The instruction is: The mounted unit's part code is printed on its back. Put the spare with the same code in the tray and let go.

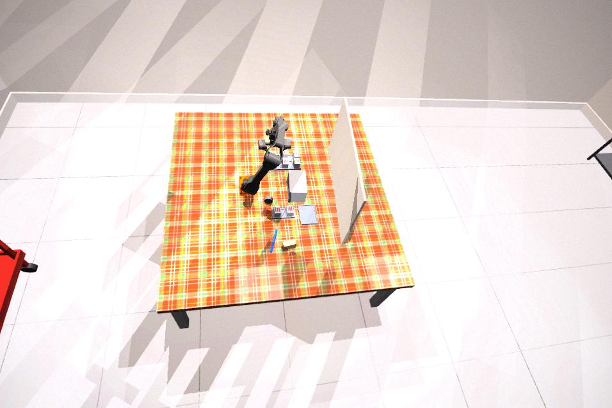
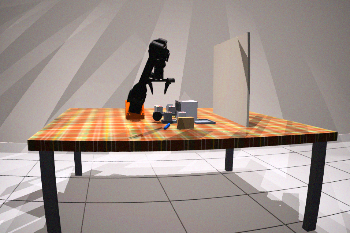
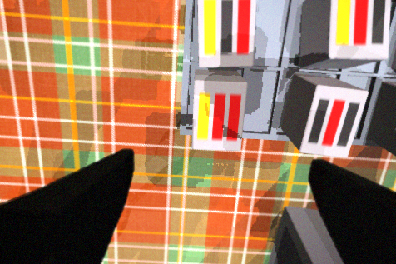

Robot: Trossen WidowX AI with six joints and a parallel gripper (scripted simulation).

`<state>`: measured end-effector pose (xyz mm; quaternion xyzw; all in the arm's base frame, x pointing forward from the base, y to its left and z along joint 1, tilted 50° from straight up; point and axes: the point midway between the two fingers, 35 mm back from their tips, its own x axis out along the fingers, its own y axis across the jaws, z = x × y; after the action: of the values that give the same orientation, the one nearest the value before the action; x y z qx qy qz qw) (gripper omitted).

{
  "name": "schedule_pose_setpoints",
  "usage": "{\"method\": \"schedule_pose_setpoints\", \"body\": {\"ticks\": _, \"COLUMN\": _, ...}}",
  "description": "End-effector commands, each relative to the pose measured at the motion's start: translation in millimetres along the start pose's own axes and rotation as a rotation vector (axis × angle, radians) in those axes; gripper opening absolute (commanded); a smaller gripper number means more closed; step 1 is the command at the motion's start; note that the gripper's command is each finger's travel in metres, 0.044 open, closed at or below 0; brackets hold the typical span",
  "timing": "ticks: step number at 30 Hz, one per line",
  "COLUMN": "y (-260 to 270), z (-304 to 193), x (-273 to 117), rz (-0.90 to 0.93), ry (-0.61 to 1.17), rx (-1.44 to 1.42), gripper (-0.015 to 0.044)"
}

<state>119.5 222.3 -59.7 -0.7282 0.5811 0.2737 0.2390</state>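
My gripper (image 2: 158, 93) (image 3: 222, 164) is open and empty, high above the table beside the back rack (image 3: 270, 28). Spares stand in it, with striped tops in the wrist view: yellow-black-red (image 3: 226, 24), yellow-red-black (image 3: 361, 16), yellow-red-red (image 3: 219, 116) and black-red-black (image 3: 334, 120). The yellow-red-red one is just ahead of the space between the fingertips. Another spare is cut off at the right edge. The mounted unit, a big pale box (image 1: 297, 187) (image 2: 187, 108) (image 3: 308, 224), stands between the racks; its printed back is hidden. The flat blue-grey tray (image 1: 307, 214) (image 2: 205, 121) is empty.
A smaller rack with two striped units (image 1: 276, 211) (image 1: 289, 210) is beside the tray. A black round thing (image 1: 267, 200) (image 2: 156, 116), a blue stick (image 1: 273, 241) (image 2: 166, 126) and a tan block (image 1: 289, 244) (image 2: 185, 123) lie near. A tall panel (image 1: 346, 166) (image 2: 231, 83) stands right.
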Motion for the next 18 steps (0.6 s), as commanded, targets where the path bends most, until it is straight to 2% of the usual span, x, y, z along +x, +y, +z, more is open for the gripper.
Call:
{"method": "schedule_pose_setpoints", "body": {"ticks": 1, "y": -3, "z": -2, "x": 25, "rz": 0.007, "ry": 0.017, "rx": -0.008, "gripper": 0.03}}
{"method": "schedule_pose_setpoints", "body": {"ticks": 18, "y": -5, "z": -2, "x": 41, "rz": 0.007, "ry": 0.017, "rx": -0.008, "gripper": 0.03}}
